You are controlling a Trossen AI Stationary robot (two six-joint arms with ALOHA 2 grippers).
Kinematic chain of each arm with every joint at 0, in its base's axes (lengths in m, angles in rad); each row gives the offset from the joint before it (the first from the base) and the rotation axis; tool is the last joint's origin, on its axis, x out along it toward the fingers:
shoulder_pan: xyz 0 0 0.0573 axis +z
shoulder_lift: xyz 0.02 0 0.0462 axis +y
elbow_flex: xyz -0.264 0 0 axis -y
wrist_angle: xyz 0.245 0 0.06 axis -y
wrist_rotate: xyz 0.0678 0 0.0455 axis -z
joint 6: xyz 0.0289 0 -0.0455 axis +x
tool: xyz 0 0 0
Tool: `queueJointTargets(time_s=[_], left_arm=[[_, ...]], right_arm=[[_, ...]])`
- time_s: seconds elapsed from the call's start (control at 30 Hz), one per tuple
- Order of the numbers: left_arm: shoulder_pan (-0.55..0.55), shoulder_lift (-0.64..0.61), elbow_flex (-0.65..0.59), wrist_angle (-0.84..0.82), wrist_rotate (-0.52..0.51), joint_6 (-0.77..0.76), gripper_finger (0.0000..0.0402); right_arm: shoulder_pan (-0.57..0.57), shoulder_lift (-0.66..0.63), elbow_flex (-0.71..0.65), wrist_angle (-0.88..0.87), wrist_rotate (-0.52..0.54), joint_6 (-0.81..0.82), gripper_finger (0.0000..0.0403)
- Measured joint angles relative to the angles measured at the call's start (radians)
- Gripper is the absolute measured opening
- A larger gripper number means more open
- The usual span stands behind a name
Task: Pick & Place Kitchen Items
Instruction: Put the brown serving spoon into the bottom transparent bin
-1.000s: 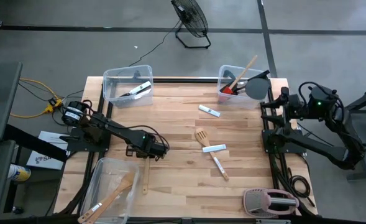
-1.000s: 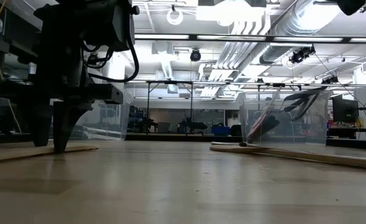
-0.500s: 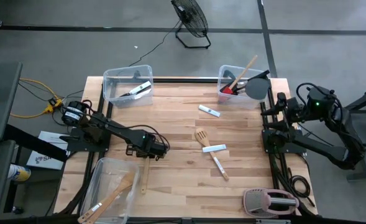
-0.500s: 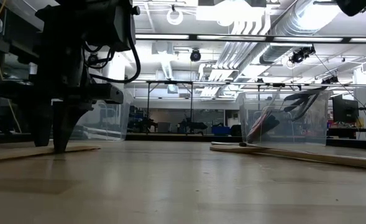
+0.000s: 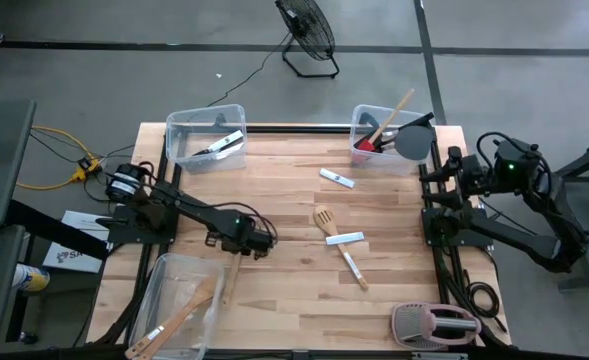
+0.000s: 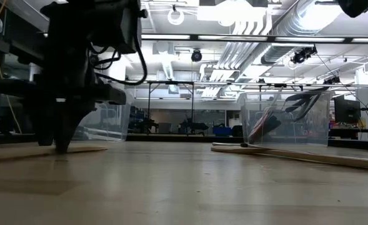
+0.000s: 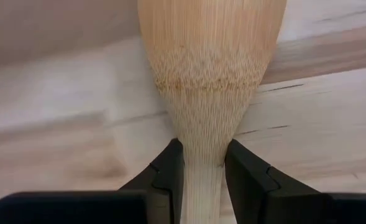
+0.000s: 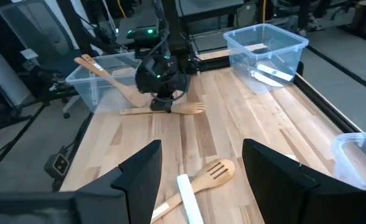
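One wooden spoon between left hand fingers.

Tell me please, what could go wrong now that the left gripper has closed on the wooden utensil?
1. The left gripper pinches the wooden utensil at its narrow neck, so the long handle may swing or slip when it is lifted.
2. The clear bin beside it already holds utensils sticking over its rim; the new one could catch on them or tip out.
3. The right gripper waits open at the table's right edge, so collision seems unlikely.
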Motion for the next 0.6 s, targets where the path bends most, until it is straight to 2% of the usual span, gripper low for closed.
queueJointTargets(time_s=[0.2,0.6], left_arm=[[0.014,-0.012,0.097,-0.03,-0.097,0.123,0.0086],[0.012,-0.018,0.311,-0.044,-0.249,0.332,0.0086]], right_arm=[[0.0,0.0,0.0,0.0,0.044,0.0,0.0215],[0.0,0.0,0.0,0.001,0.043,0.0,0.0215]])
